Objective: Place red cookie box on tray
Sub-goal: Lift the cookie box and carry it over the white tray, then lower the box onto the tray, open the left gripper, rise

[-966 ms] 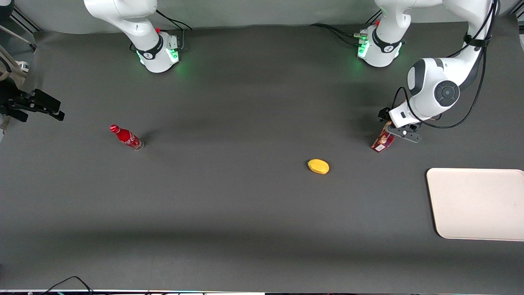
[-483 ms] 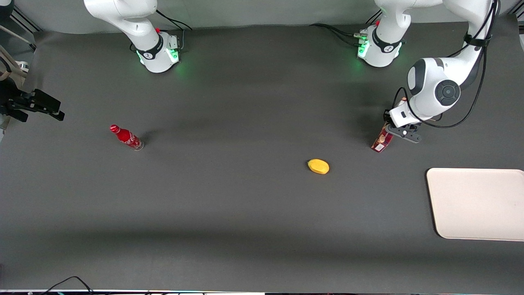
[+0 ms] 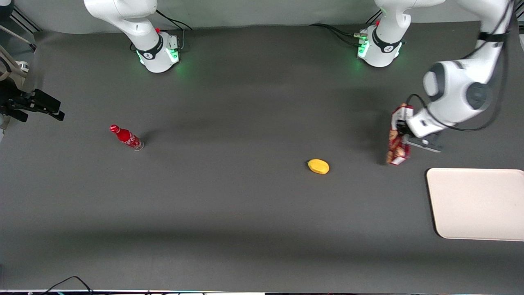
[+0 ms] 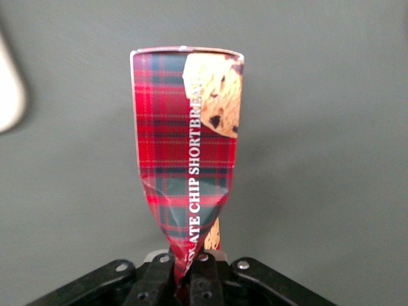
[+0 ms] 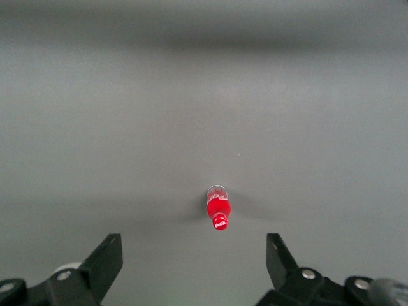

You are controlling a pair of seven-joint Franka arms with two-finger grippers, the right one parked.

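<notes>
A: Where is the red cookie box [image 3: 398, 139]?

B: We see it lifted clear of the dark counter [image 3: 229, 196], hanging from the left arm's gripper [image 4: 189, 271], which is clamped around the middle so hard that the carton creases there. We judge that pinching the middle leaves both ends sticking out past the fingers.

A: And the tray [image 3: 477, 203]?

B: It lies near the box, nearer the front camera and toward the working arm's end; nothing is on it, so the placing is not yet done.

A: Anything in the path?

B: A yellow fruit [image 3: 318, 166] and a red bottle [image 3: 127, 137] sit toward the parked arm's end, out of the way.
</notes>
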